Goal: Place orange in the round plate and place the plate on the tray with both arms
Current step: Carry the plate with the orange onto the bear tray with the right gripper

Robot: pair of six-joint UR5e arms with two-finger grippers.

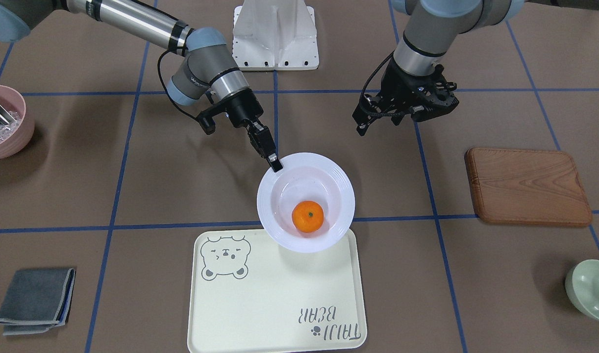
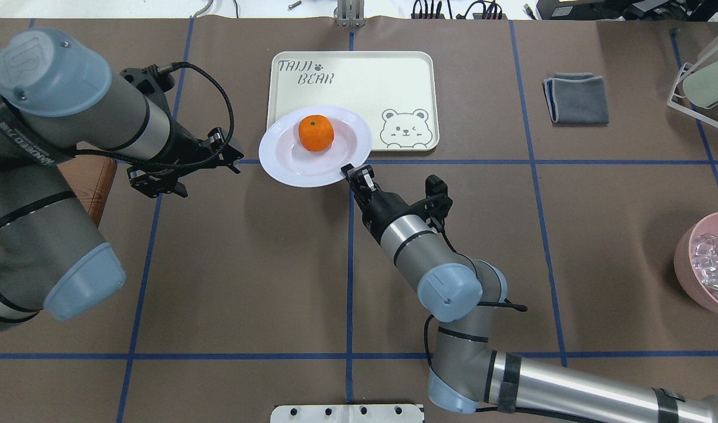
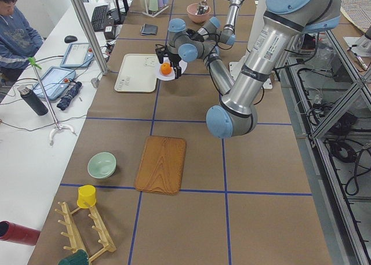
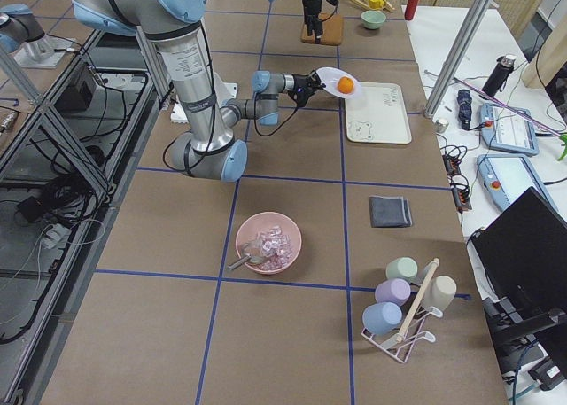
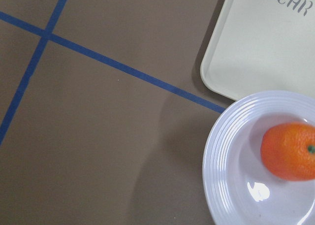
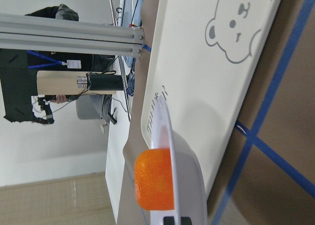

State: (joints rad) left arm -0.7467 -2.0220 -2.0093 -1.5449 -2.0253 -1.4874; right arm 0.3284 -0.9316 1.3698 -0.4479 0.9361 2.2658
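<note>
I see right jaws pinched tight on plate (image 1: 339,189) rim, orange (image 1: 308,216) inside, plate overlapping tray (image 1: 260,304) edge beyond jaws. Left jaws spread, empty, beside plate, above counter (image 1: 172,186).

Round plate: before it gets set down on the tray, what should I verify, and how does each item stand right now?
1. Orange lies inside the round plate: ok.
2. Right gripper is shut on the plate's rim: ok.
3. Left gripper stays clear, since the right arm carries the plate alone: ok; it is apart from the plate and holds nothing.
4. Plate is fully over the tray: not ok; it overlaps only one edge.
5. Tray surface is free where the plate would land: ok.
6. Plate is held level: not ok; it is tilted.
</note>
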